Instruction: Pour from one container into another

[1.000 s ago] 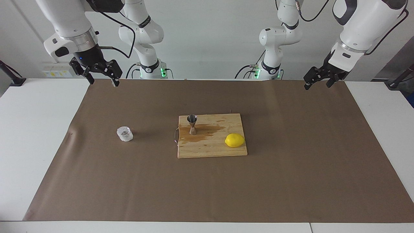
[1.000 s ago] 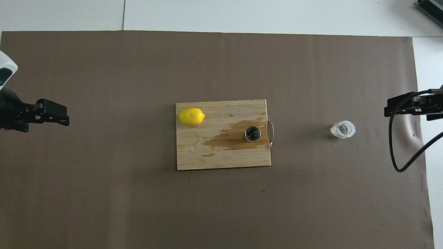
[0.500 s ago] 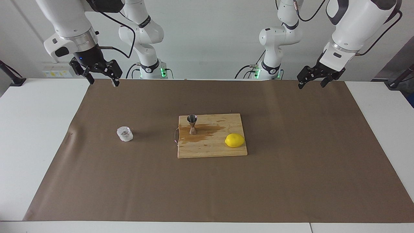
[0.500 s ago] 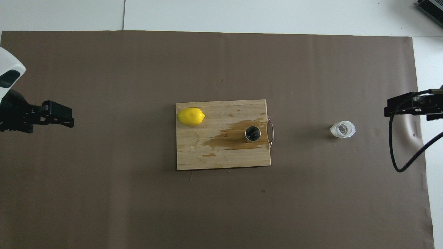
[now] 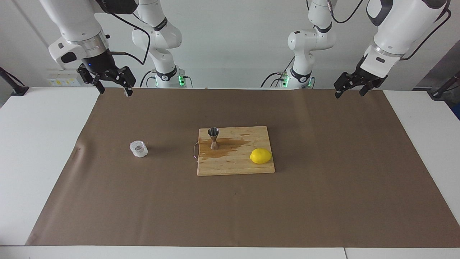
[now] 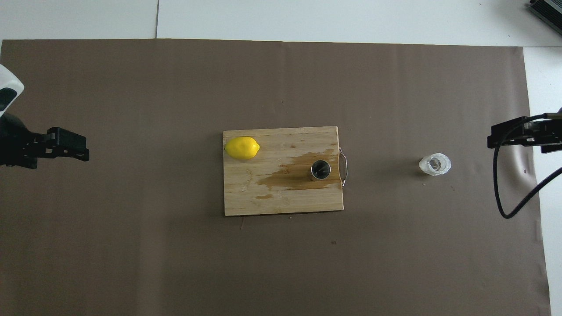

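— Overhead view: where's the cup (image 6: pixel 434 164)?
— On the paper (image 5: pixel 323 201), toward the right arm's end; jigger (image 5: pixel 214 138) upright on the board (image 5: pixel 235 165).
— Claws?
— Left gripper (image 5: pixel 349 91) and right gripper (image 5: pixel 113 87) both released, raised, holding nothing.

Plain white wall (image 5: pixel 233 43) out back, white table (image 5: pixel 32 144) with brown paper (image 5: pixel 230 208) spread over most of it.

Both arms hang raised over the bench (image 5: pixel 36 144). The left gripper (image 5: pixel 350 87) and the right gripper (image 5: pixel 113 84) point downward, fingers spread and empty, one at each end.
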Action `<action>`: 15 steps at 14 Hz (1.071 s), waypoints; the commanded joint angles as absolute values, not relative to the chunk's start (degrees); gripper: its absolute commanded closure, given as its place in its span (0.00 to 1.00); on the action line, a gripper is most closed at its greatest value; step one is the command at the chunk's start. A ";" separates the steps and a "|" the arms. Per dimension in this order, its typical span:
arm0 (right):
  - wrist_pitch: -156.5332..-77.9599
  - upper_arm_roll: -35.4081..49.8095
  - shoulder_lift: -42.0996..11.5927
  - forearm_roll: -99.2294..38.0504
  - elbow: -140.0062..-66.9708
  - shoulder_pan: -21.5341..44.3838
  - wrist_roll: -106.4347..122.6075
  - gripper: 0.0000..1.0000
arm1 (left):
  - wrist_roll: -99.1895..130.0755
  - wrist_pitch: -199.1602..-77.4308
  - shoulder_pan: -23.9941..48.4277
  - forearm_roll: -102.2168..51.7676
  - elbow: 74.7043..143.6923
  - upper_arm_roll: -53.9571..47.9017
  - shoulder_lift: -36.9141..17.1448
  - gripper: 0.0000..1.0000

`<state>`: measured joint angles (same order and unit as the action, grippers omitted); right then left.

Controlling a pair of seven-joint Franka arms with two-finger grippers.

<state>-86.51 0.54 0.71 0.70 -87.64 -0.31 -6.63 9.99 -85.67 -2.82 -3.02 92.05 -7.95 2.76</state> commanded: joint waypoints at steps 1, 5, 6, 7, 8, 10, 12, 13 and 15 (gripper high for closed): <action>-85.52 0.88 0.97 0.09 -87.28 -0.88 -5.45 0.00 | 9.84 -85.34 -3.25 -3.43 92.19 -7.73 4.39 0.00; -85.52 0.88 0.97 0.09 -87.28 -0.79 -5.45 0.00 | 10.28 -84.73 -2.72 -3.34 93.16 -7.82 5.27 0.00; -85.34 0.88 0.97 0.09 -87.28 -0.88 -5.45 0.00 | 10.28 -84.73 -3.07 -3.34 93.16 -7.74 5.27 0.00; -85.34 0.88 1.05 0.09 -87.45 -0.70 -5.28 0.00 | 10.28 -84.73 -3.25 -3.34 93.16 -7.73 5.27 0.00; -85.34 0.97 1.23 0.00 -87.63 -0.79 -5.10 0.00 | 10.28 -84.73 -3.34 -3.34 93.16 -7.73 5.27 0.00; -86.22 0.97 2.71 0.00 -90.77 -0.70 -2.30 0.00 | 10.28 -84.73 -3.34 -3.34 93.16 -7.73 5.27 0.00; -88.66 0.97 5.00 0.00 -95.42 -0.36 2.26 0.00 | 10.28 -84.73 -3.34 -3.34 93.16 -7.73 5.27 0.00; -90.33 0.97 5.79 0.00 -97.45 -0.35 6.20 0.00 | 10.28 -84.73 -3.34 -3.34 93.16 -7.73 5.27 0.00; -94.90 0.88 6.76 0.00 -100.71 -0.26 16.74 0.00 | 10.28 -84.73 -3.34 -3.34 93.16 -7.73 5.27 0.00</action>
